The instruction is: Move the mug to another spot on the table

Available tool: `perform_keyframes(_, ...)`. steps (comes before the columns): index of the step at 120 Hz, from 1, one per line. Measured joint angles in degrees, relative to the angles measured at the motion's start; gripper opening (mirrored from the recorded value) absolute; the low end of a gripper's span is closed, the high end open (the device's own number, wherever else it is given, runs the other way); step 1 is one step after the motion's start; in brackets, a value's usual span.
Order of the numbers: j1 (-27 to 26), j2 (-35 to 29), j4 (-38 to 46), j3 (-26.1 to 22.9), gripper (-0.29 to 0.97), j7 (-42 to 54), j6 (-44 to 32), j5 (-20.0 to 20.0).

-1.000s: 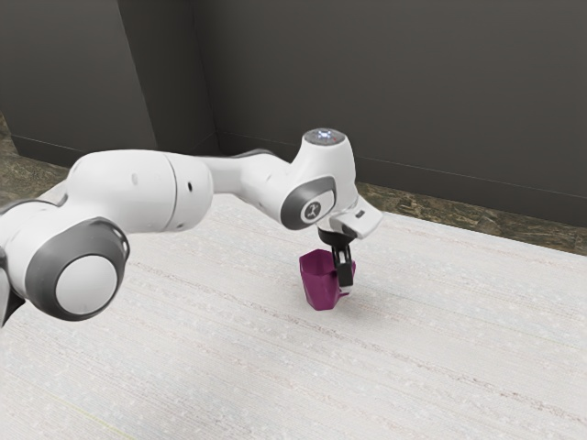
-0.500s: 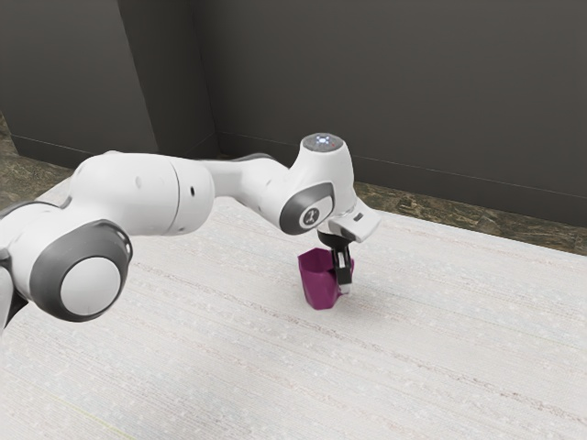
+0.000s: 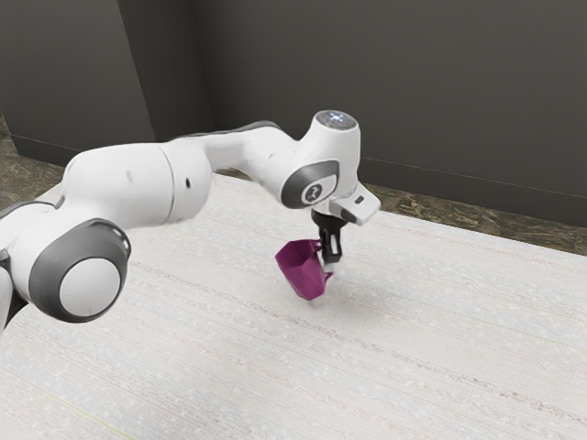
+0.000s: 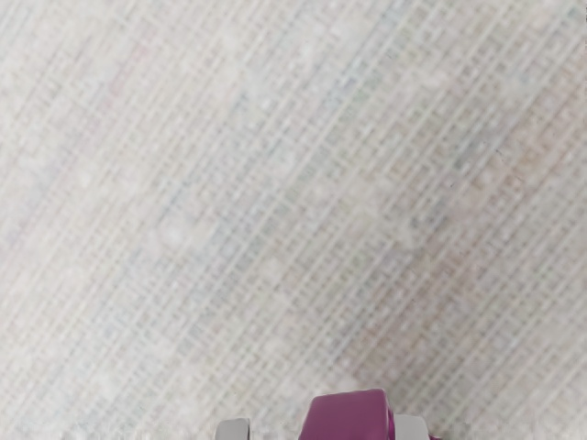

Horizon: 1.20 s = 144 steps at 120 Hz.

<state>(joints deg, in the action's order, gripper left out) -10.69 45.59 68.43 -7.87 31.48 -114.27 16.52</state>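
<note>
Exterior view: the white arm (image 3: pixel 138 183) reaches over the pale tabletop (image 3: pixel 440 348). The black end effector (image 3: pixel 328 258) is clenched on the purple mug (image 3: pixel 301 270), gripping it on its side toward the exterior view's right. The mug hangs tilted near the tabletop's middle; whether it touches the surface cannot be told.

Wrist view: a purple part of the mug (image 4: pixel 347 417) sits directly under the hand, against the pale woven tabletop (image 4: pixel 275 183).

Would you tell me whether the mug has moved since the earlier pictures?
Yes. Against the table's far edge, the mug has shifted toward the exterior view's left, lifted and tilted in the gripper.
</note>
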Motion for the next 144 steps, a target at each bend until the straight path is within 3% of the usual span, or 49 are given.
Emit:
perform_keyframes(68, 1.2, 0.04, -2.18, 1.52, -0.05, -3.21, 19.94, 0.94)
perform_keyframes(104, 2.74, 0.13, -0.02, 5.91, -0.06, -4.5, 22.56, -0.79)
perform_keyframes(144, 5.45, 0.18, 1.13, 7.19, -0.06, -5.38, 22.36, -2.18)
